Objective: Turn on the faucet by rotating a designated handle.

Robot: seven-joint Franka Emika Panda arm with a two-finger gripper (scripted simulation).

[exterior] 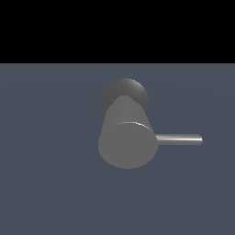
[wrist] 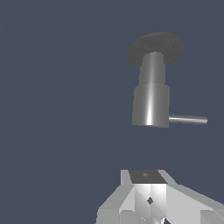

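A flat, unmarked slate-blue floor (exterior: pixel 46 183) fills the scene. Beyond its far edge, a plain black band (exterior: pixel 117 30) spans the exterior view. Light is soft and even.

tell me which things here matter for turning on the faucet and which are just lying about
For the job:
- faucet
- handle, the thin rod sticking out towards the exterior view's right
- gripper, seen only in the wrist view, apart from the faucet

Lying about:
- nothing else shows, only the plain grey-blue floor

Faucet (exterior: pixel 127 144) matt grey, handle (exterior: pixel 179 139) glossy metal
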